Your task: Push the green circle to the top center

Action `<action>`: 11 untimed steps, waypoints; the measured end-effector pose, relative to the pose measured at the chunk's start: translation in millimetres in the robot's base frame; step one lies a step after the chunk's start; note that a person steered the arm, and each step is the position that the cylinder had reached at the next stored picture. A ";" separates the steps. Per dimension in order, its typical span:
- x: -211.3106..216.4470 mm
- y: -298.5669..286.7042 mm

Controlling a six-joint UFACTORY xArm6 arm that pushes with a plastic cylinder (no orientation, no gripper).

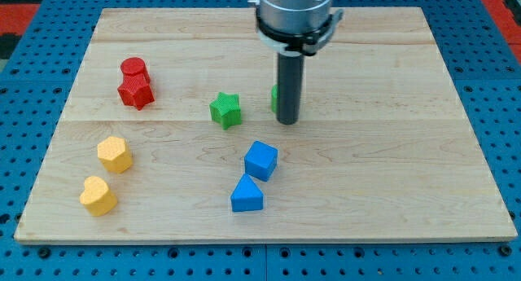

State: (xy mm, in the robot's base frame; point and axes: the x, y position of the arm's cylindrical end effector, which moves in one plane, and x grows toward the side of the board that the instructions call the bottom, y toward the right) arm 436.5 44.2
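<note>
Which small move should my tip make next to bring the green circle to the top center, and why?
Probably a short push toward the view's top. My tip stands in front of the green circle, hiding most of it, so it seems to lie on the circle's bottom side. The green star sits apart at the view's left. The top center of the board lies just above, so little sideways correction looks needed.

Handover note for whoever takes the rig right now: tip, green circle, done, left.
My tip is down on the board, mid-board, right against the green circle, which is mostly hidden behind the rod. The green star sits to the view's left of it, apart.
Done: circle not yet at top center.
Left: get below the circle and push it toward the view's top edge, middle.
</note>
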 end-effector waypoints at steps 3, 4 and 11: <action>-83.3 -33.8; -106.9 -50.8; -139.0 -57.2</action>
State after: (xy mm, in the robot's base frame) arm 297.6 -12.9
